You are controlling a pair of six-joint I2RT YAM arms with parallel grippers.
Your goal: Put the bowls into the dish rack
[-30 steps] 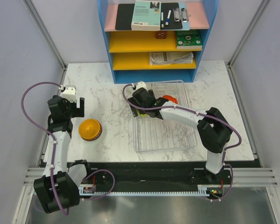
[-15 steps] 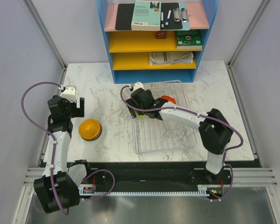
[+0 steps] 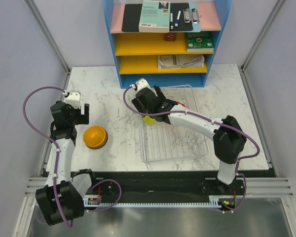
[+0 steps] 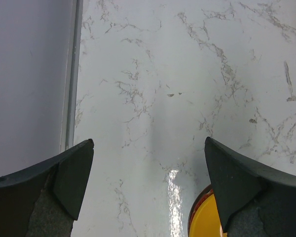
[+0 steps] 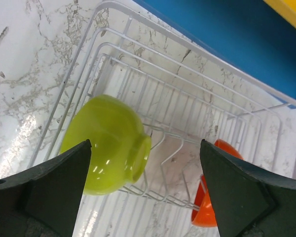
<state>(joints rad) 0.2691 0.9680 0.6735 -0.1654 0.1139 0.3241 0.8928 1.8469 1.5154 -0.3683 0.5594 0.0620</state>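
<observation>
A lime-green bowl [image 5: 106, 145] lies on its side at the far-left of the dish rack [image 5: 138, 24], leaning on its wire prongs; it also shows in the top view [image 3: 149, 120]. An orange-red bowl [image 5: 204, 210] stands on edge in the rack to its right. My right gripper [image 5: 145, 143] is open and empty above the lime bowl, over the rack's far-left part [image 3: 155, 106]. An orange bowl [image 3: 95, 137] sits upside down on the table, left of the rack [image 3: 175, 143]. My left gripper [image 3: 83, 112] is open and empty just beyond it; the bowl's rim [image 4: 204, 219] shows by the right finger.
A blue-and-yellow shelf unit [image 3: 163, 54] with books and pens stands at the back, just behind the rack. Grey walls close in the left [image 4: 29, 74] and right sides of the marble table [image 3: 113, 94].
My right gripper has drawn back toward the rack's far-left corner, and the lime-green bowl now shows free in the rack. The left arm has not moved.
</observation>
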